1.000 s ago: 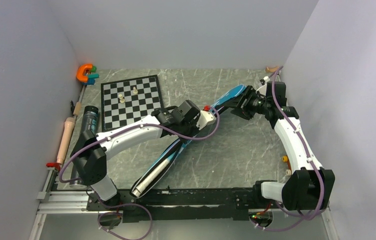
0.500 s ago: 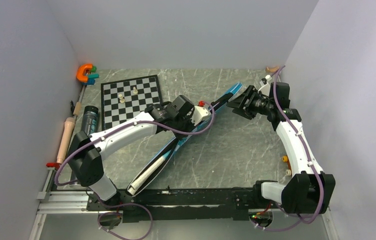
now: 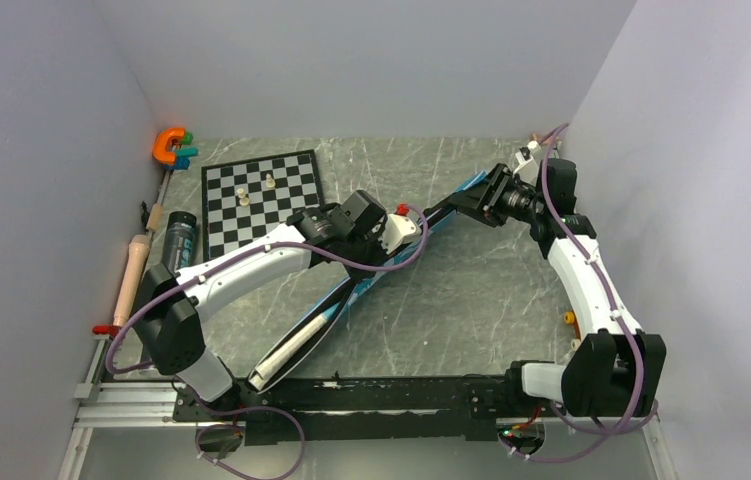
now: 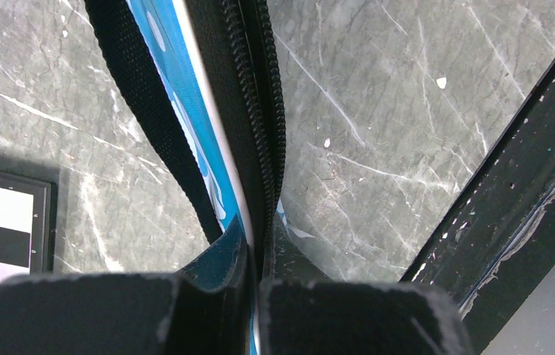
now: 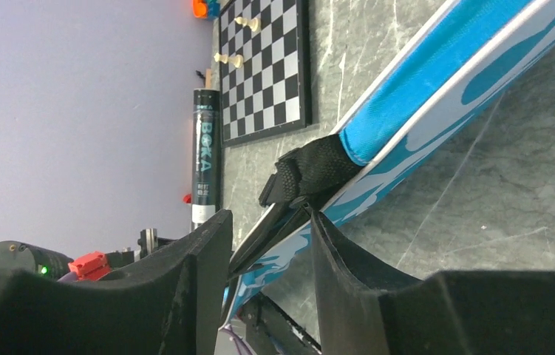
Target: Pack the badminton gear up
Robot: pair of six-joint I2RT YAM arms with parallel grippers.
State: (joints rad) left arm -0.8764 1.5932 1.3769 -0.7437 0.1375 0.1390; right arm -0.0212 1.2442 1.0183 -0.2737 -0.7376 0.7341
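Two grippers work on one bag. The left gripper (image 4: 253, 292) has its fingers pressed tight together on the zipper edge of the blue bag (image 4: 185, 111), likely so it can hold the bag steady. The right gripper (image 5: 263, 244) is part open just over the bag's far end, by the black strap (image 5: 307, 174). It is not squeezing. It is probably there to grasp the zipper or strap. The bag lies slanted across the middle of the table (image 4: 378, 111). The black tube (image 5: 205, 148) lies by the left wall, beside the chessboard (image 5: 267, 66).
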